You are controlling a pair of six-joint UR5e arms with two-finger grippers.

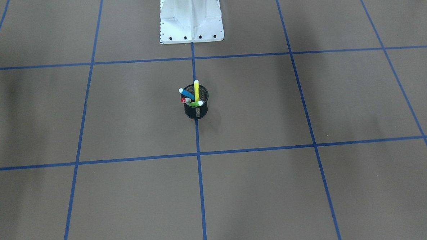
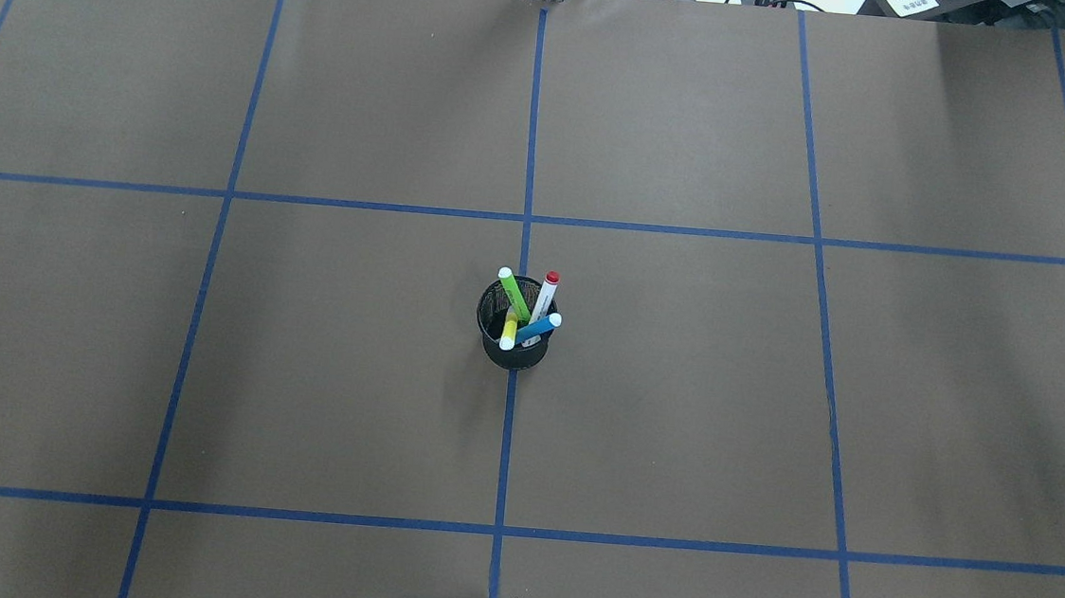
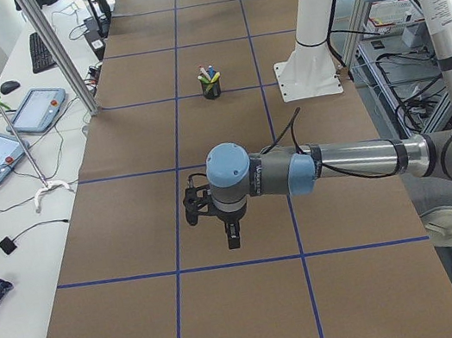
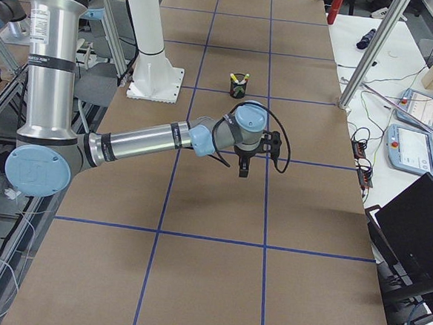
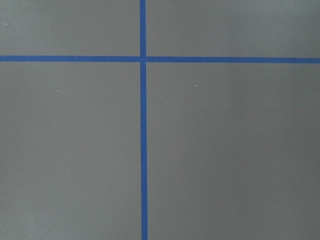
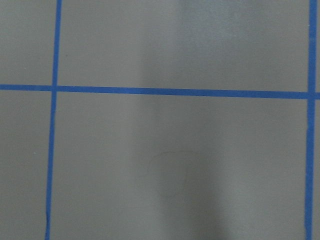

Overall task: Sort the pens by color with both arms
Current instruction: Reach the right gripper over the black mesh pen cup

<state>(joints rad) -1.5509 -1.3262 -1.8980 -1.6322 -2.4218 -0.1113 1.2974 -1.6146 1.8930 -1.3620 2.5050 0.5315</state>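
Matte brown table (image 2: 677, 396); mesh cup (image 2: 514, 355), slim pens (image 2: 514, 293)

The black mesh cup (image 2: 514, 356) stands on the brown table (image 2: 299, 366), right on its middle line, in front of the white pedestal base (image 1: 191, 16). In the cup, seen from overhead, the lime green pen (image 2: 512, 290) leans far and left, the red-capped white pen (image 2: 545, 298) leans far and right, the blue pen (image 2: 540, 326) leans right, and the yellow pen (image 2: 511, 326) leans near. The left arm (image 3: 339, 165) and the right arm (image 4: 144, 139) reach over opposite table ends, well apart from the cup.
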